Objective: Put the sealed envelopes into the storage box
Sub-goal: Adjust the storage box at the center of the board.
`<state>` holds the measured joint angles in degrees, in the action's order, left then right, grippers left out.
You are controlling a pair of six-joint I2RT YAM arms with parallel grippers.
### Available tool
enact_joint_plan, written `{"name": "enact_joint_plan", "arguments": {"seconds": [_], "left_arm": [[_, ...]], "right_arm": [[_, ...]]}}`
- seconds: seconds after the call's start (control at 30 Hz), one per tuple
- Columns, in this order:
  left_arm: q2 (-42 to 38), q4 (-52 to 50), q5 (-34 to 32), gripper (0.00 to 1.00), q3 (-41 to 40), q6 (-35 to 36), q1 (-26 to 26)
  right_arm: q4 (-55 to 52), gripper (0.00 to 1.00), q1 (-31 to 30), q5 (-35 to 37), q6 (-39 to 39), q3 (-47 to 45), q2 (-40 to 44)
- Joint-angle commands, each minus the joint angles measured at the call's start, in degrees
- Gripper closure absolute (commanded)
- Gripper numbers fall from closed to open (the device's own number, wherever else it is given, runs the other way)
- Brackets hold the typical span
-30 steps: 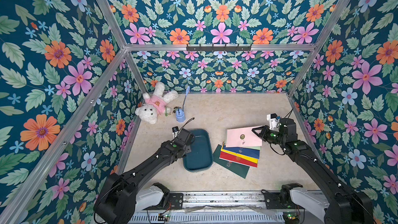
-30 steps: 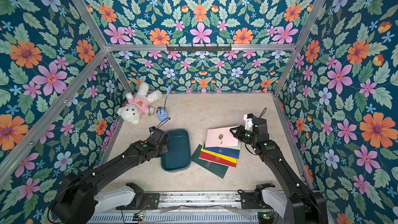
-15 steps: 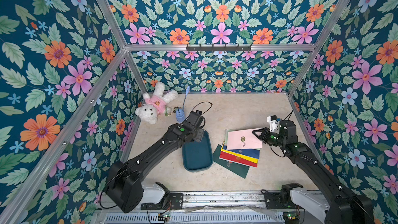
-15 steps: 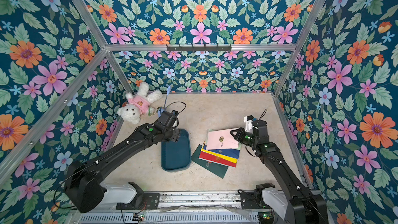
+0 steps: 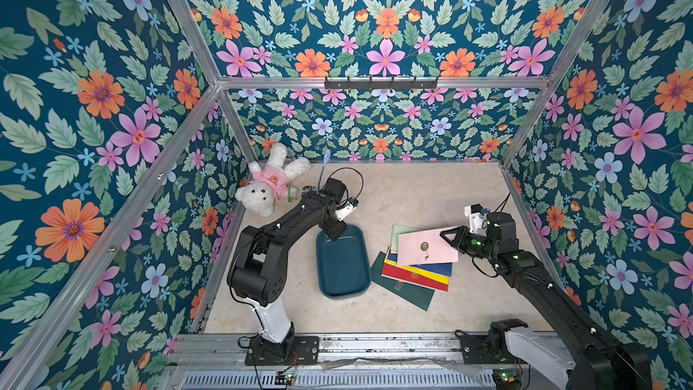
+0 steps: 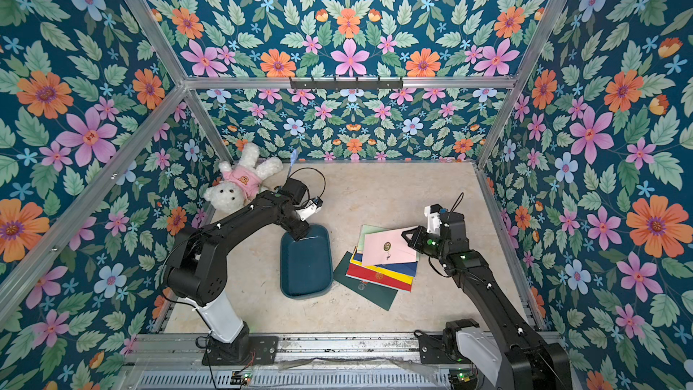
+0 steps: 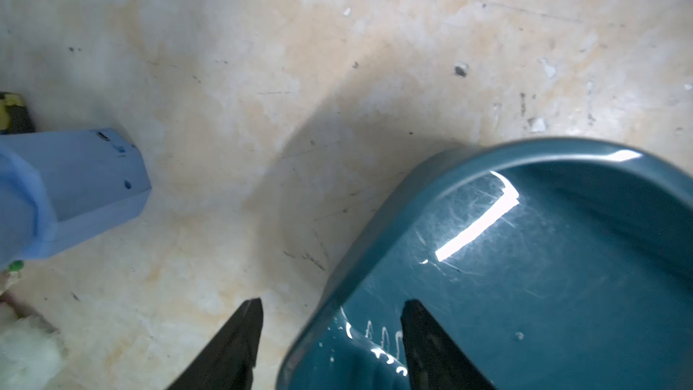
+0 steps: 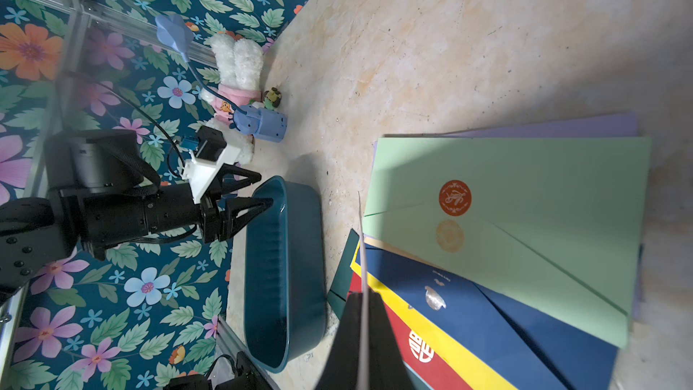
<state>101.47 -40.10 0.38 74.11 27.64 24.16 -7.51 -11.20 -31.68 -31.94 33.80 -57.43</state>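
The storage box (image 5: pixel 343 268) (image 6: pixel 305 268), a dark teal tray, lies on the floor left of centre with nothing in it. My left gripper (image 5: pixel 335 232) (image 6: pixel 300 232) (image 7: pixel 333 302) is open at its far left corner, one finger outside the rim (image 7: pixel 525 148) and one inside. My right gripper (image 5: pixel 446 236) (image 6: pixel 407 236) (image 8: pixel 362 294) is shut on the right edge of a pink envelope (image 5: pixel 423 247) (image 6: pixel 388 247), held just over the stack. Under it lie light green (image 8: pixel 525 189), lilac (image 8: pixel 562 127), navy (image 5: pixel 423 270), yellow, red (image 5: pixel 412 277) and dark green (image 5: pixel 405 290) envelopes.
A white teddy bear (image 5: pixel 268 185) in a pink shirt lies in the far left corner. A small light-blue cup (image 8: pixel 262 121) (image 7: pixel 75 181) stands beside it, close to my left wrist. Floral walls enclose three sides, and a metal rail (image 5: pixel 375 347) runs along the front.
My left arm has swung from the tray's near left side to its far left corner, and its jaws stand wider. My right gripper still holds the pink envelope, almost unmoved.
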Motion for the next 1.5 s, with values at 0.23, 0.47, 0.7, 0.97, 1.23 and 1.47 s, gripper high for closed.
{"name": "enact_joint_plan", "arguments": {"seconds": [0.23, 0.47, 0.7, 0.97, 1.23, 1.47], "left_arm": [[5.0, 0.5, 5.0, 0.42, 2.9, 4.6, -1.1], [1.1, 2.5, 8.4, 0.77, 0.7, -3.3, -5.7], [-7.2, 5.7, 10.4, 1.00, -6.5, -11.5, -10.0], [-16.6, 8.4, 8.1, 1.00, -16.0, -27.4, -13.6], [-19.6, 12.5, 14.4, 0.95, -25.2, -37.0, -13.8], [-21.4, 10.4, 13.1, 0.68, -24.7, -37.9, -13.8]], "right_arm": [[0.0, 1.00, 0.0, 0.4, 1.0, 0.4, -0.7], [-0.1, 1.00, 0.0, 0.5, 1.4, 0.9, -1.1], [0.4, 1.00, 0.0, 0.5, 1.4, 1.3, -2.1], [-0.2, 1.00, 0.0, 1.4, 1.9, 2.6, -2.5], [1.0, 1.00, -0.1, 0.7, 0.3, 4.1, -3.1], [0.5, 1.00, -0.1, -0.5, 0.2, 5.8, -3.3]]}}
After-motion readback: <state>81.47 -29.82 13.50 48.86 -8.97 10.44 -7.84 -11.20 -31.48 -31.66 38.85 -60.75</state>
